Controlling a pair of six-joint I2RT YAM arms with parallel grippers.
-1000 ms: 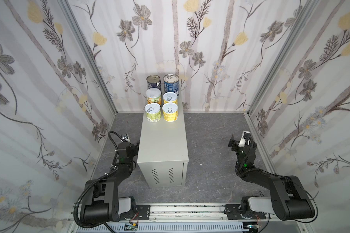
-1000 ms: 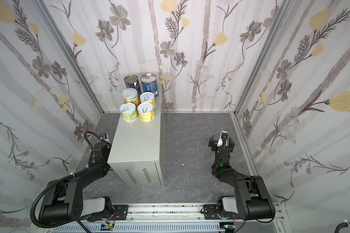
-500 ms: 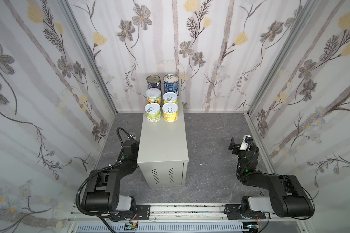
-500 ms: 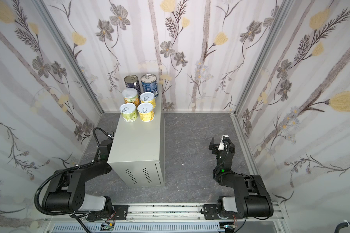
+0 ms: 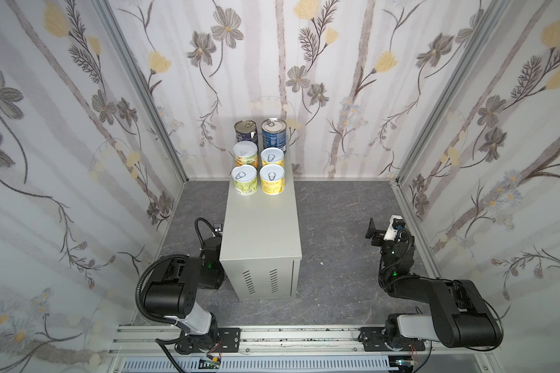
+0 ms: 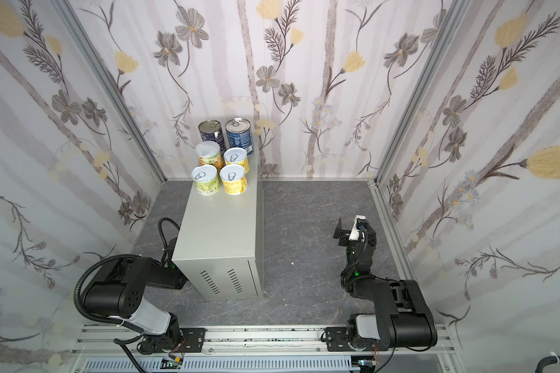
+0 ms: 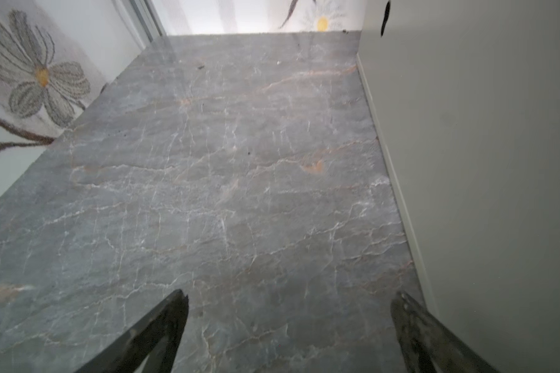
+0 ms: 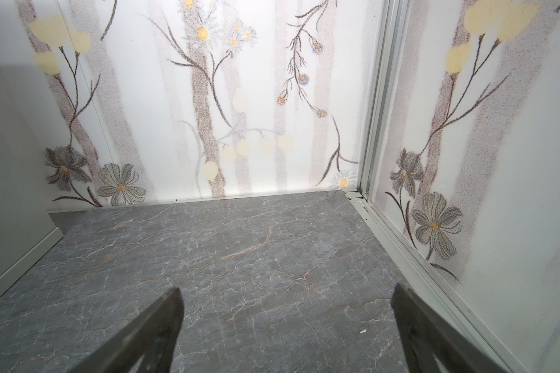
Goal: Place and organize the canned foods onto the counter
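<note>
Grey counter point(image 5: 261, 226) stands on the marbled floor point(image 5: 337, 226), vent slots on its near face, and carries at its far end a close-packed, upright two-by-three block: two blue cans point(image 5: 274, 135) at the back, four short cans point(image 5: 272, 182) in front.

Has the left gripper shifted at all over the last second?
Yes. The left gripper has moved rightward in a top view, closing the gap to the counter, and now sits close beside its left side wall, open and empty.

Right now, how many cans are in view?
6, paired at the counter's far end: navy can, blue can rearmost; white-lidded can, yellow can midway; green can, front yellow can nearest. None seems hidden.
</note>
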